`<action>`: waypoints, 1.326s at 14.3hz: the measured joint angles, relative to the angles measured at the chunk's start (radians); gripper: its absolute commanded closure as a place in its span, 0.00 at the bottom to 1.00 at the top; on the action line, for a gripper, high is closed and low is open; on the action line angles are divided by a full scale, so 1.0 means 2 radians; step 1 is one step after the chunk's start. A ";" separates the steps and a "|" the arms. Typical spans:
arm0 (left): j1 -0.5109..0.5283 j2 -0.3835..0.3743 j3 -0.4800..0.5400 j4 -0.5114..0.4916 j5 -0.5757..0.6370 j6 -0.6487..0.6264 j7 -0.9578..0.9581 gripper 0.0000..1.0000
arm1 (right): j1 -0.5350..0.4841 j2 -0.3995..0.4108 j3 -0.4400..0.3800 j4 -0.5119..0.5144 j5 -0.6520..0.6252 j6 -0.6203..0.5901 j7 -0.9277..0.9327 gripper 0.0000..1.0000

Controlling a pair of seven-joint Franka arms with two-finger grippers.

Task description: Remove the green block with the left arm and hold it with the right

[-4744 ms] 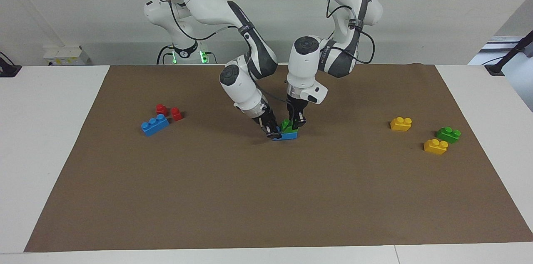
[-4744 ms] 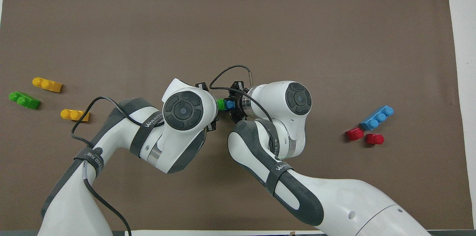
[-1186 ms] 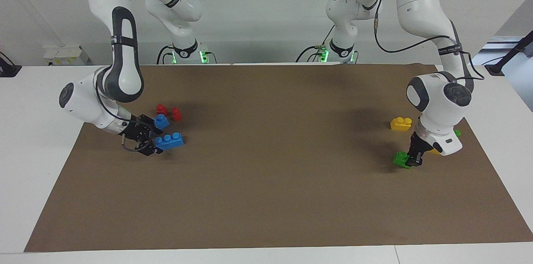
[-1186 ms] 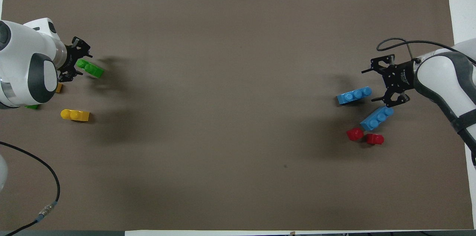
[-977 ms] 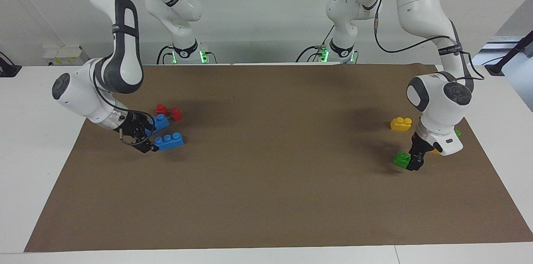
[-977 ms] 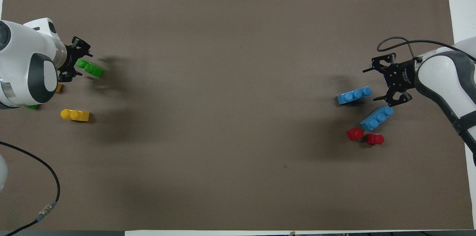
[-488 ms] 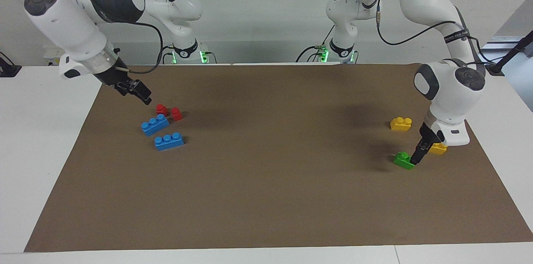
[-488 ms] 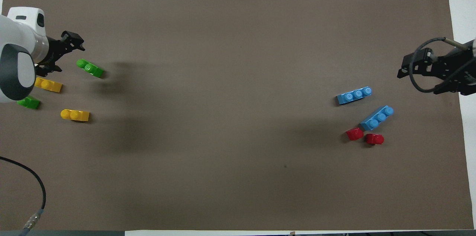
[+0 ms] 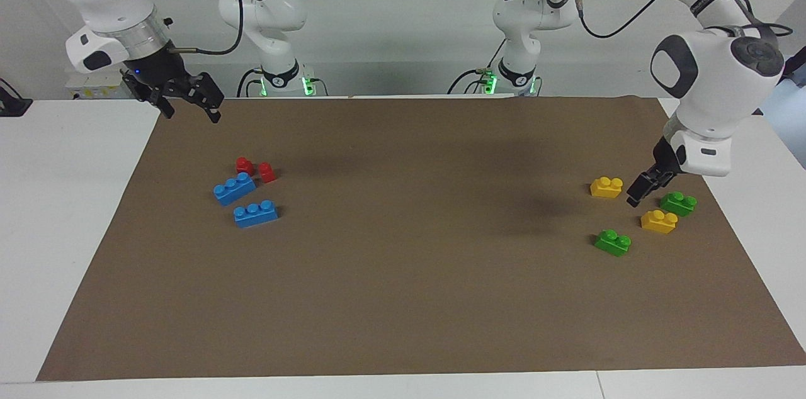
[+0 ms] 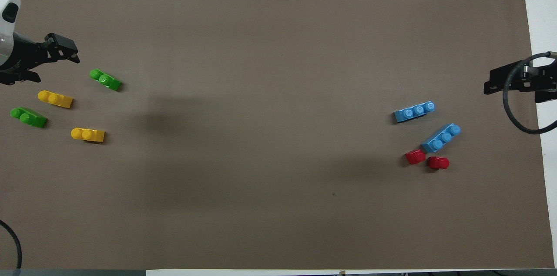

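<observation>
The green block [image 9: 613, 242] lies on the brown mat [image 9: 403, 273] at the left arm's end, apart from both grippers; it also shows in the overhead view [image 10: 105, 79]. A second green block [image 9: 678, 202] lies nearer the mat's edge. My left gripper [image 9: 641, 189] is open and empty, raised over the mat among a yellow block [image 9: 606, 186], another yellow block [image 9: 658, 221] and the second green block. My right gripper [image 9: 187, 107] is open and empty, raised over the mat's corner at the right arm's end.
Two blue bricks [image 9: 255, 213] [image 9: 234, 188] and two small red blocks [image 9: 244, 165] [image 9: 267, 172] lie on the mat at the right arm's end. The white table [image 9: 75, 210] borders the mat on all sides.
Both grippers have risen and drawn back from the blocks. The left gripper has left the green block lying on the mat; the right gripper has moved away from the blue bricks.
</observation>
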 measured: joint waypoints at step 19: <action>0.000 -0.132 -0.004 -0.026 -0.022 -0.148 0.172 0.00 | 0.004 0.010 -0.006 0.002 -0.014 0.016 -0.017 0.00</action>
